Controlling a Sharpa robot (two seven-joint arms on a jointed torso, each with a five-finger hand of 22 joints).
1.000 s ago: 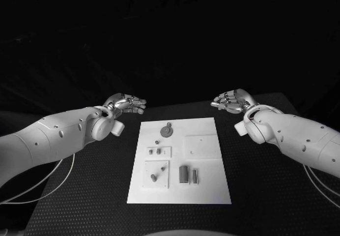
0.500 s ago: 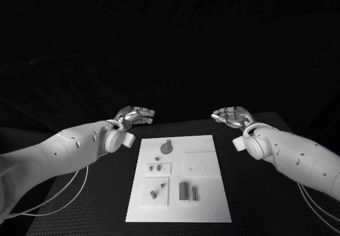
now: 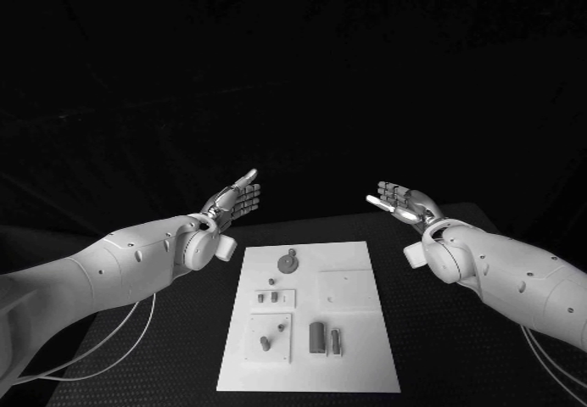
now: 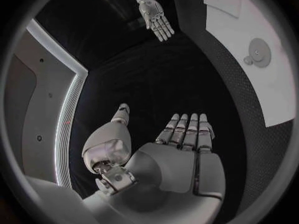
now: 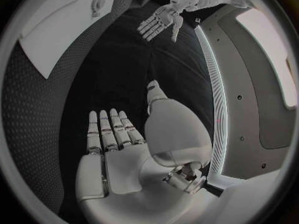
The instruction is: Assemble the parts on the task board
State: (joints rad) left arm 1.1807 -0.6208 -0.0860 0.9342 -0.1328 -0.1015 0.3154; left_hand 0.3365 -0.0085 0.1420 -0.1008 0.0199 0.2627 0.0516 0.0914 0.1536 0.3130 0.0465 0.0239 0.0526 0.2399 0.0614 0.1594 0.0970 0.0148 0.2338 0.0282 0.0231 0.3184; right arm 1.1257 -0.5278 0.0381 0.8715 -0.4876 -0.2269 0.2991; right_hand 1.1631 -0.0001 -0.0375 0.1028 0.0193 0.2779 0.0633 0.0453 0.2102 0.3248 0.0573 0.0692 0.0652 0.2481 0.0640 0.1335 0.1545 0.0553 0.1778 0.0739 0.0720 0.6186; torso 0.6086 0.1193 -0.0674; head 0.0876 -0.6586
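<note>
Black table (image 3: 440,339), task board (image 3: 361,356) between raised robot hands

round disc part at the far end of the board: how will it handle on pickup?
The round disc part lies flat on the task board, so it probably won't roll or tip. Being so low, it likely offers little edge to pinch and may slide if pushed. It looks small and rigid, probably light.

Bare black tabletop (image 3: 159,339) runs down both long sides of the task board (image 3: 367,356) in the frame's lower middle. The left hand (image 3: 236,201) and right hand (image 3: 401,202), fingers spread, hang above the board's far corners, leaving a gap between them. Small parts (image 3: 317,336) stand on the board's lower half.
</note>
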